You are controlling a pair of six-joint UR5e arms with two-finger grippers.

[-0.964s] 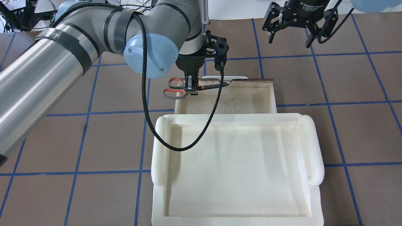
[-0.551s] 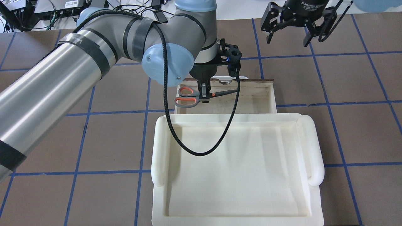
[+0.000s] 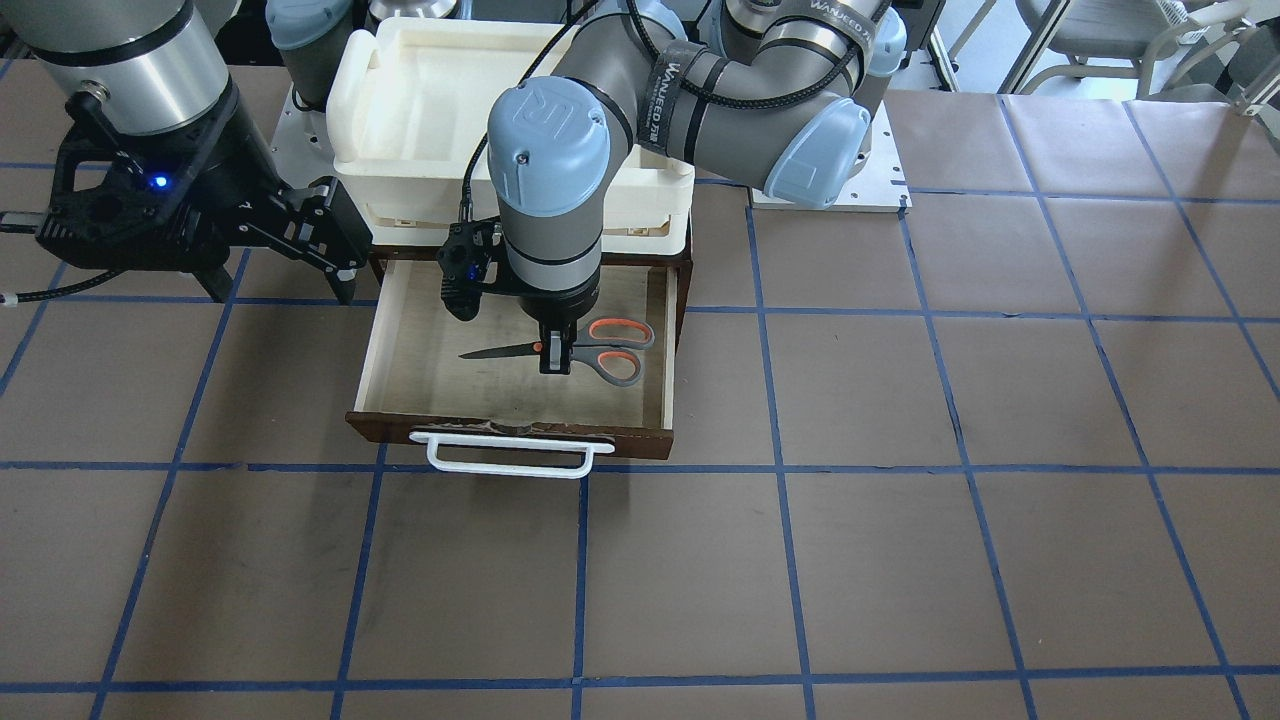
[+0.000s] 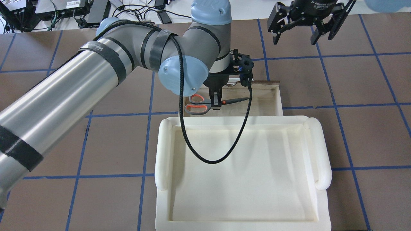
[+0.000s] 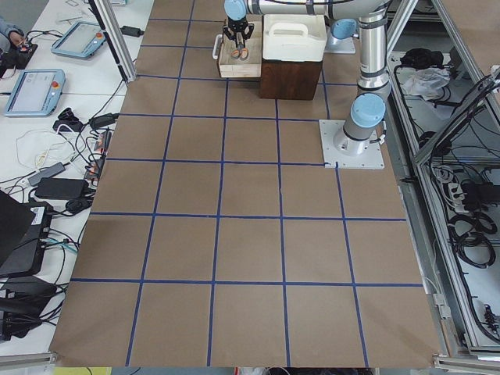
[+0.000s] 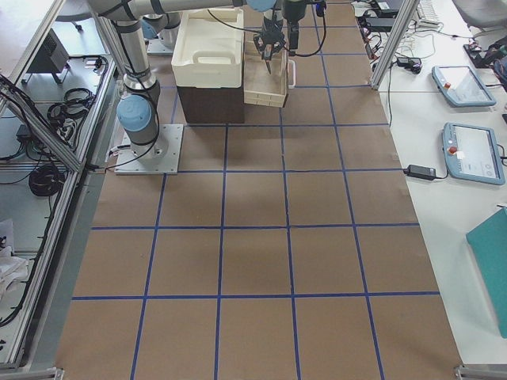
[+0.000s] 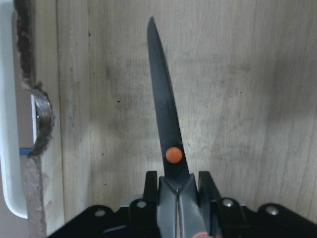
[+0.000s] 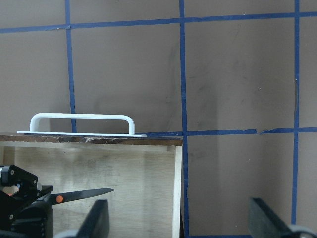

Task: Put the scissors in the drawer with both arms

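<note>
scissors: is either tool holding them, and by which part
The left tool holds the scissors, clamped on the shanks just behind the orange pivot, blades over the open drawer. The right tool is open and holds nothing.

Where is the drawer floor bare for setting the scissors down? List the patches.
Bare: the drawer floor past the blade tip, up to the side wall nearest the right gripper, and the strip along the brown front. Crowded: the opposite side, where the left gripper holds the scissors by the wall.
</note>
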